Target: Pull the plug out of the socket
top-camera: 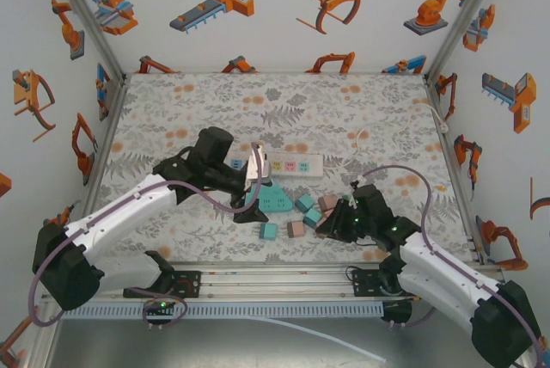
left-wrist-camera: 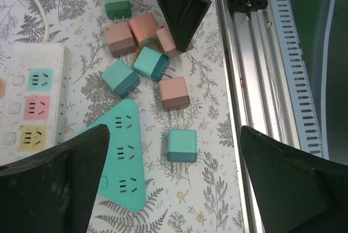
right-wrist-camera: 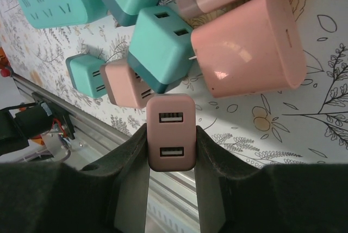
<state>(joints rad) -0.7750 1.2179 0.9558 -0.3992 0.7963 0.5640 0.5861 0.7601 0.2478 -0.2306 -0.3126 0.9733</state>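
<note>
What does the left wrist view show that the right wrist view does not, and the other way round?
Left wrist view: the white power strip with blue, pink and yellow sockets, and the left gripper, jaws wide open. Right wrist view: the two USB ports of the pink plug clamped in the right gripper. Shared: the teal triangular socket block, loose teal and pink plugs, and the floral table.

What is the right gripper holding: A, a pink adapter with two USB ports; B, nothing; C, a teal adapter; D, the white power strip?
A: in the right wrist view the right gripper is shut on the pink adapter.
</note>
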